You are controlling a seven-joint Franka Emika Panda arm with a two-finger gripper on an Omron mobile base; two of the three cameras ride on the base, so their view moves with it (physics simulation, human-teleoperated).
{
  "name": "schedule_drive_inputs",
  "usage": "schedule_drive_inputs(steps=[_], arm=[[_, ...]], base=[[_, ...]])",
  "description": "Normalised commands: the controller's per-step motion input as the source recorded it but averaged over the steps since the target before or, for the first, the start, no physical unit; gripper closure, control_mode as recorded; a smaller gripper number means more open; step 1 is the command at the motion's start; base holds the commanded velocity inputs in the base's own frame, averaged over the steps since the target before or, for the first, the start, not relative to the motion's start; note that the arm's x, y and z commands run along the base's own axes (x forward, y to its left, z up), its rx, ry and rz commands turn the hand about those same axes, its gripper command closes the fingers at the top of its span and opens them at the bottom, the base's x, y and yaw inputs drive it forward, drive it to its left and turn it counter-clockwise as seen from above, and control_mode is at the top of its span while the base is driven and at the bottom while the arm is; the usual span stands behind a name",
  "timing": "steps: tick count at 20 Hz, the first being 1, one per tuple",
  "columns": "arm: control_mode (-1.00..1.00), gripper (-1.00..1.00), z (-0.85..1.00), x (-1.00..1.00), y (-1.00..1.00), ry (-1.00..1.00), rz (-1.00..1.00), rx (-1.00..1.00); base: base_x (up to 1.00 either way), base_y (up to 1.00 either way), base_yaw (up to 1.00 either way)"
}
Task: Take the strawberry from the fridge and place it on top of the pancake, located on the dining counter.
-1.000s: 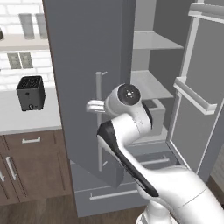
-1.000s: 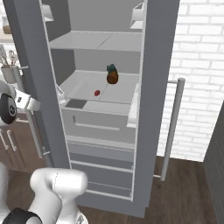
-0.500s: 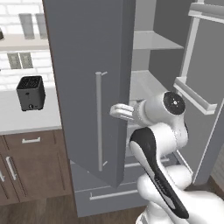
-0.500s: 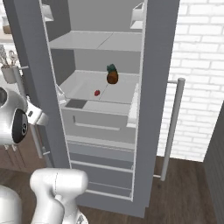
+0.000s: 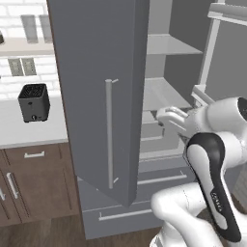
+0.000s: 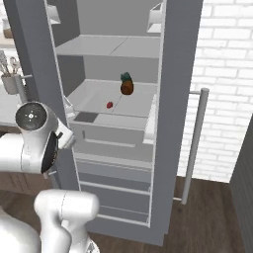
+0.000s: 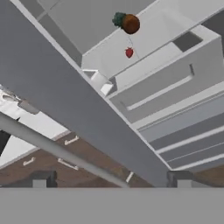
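Jaws: we see the gripper (image 7: 109, 180) with its two dark tips far apart near the bottom of the hand view, nothing between them, so we read the jaws as spread wide and empty.
Just ahead of the jaws: the edge of the open left door (image 5: 99, 96) crosses the hand view as a broad grey diagonal, its thin silver handle (image 5: 109, 136) running below it.
Arm: in the left base view the hand (image 5: 173, 117) sits beside the door's free edge, at the mouth of the fridge (image 6: 180, 74).
Strawberry: the strawberry (image 6: 109, 104) lies on the pale middle shelf (image 6: 89, 96), small and red, apart from a brown fruit with a green top (image 6: 127, 86) that stands behind it (a pineapple, by our guess).
How it handles: we judge the berry light, soft and easy to bruise, and round enough to roll or squirt out under a hard pinch.
Where to take hold: across its widest part, we think, tips coming down either side and closing gently.
Risk: the shelf lip and the bin (image 6: 111, 131) below leave little room to tilt in.
Beyond: a black toaster (image 5: 34, 102) sits on the counter to the left of the fridge.
Progress: we judge the task early, the berry not yet reached.
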Motion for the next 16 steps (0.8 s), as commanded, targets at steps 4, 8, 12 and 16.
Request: schedule_drive_inputs(steps=[4, 8, 12, 16], arm=[[-1.0, -1.0, 0.11, 0.09, -0.56, 0.0, 0.0, 0.24], [-1.0, -1.0, 0.0, 0.56, -0.13, 0.0, 0.0, 0.25], [-1.0, -1.0, -0.01, 0.29, -0.01, 0.04, 0.0, 0.08], [-1.0, -1.0, 0.0, 0.54, 0.0, 0.13, 0.01, 0.03]], base=[[0.0, 0.0, 0.0], [0.0, 0.0, 0.0], [0.0, 0.0, 0.0], [0.0, 0.0, 0.0]])
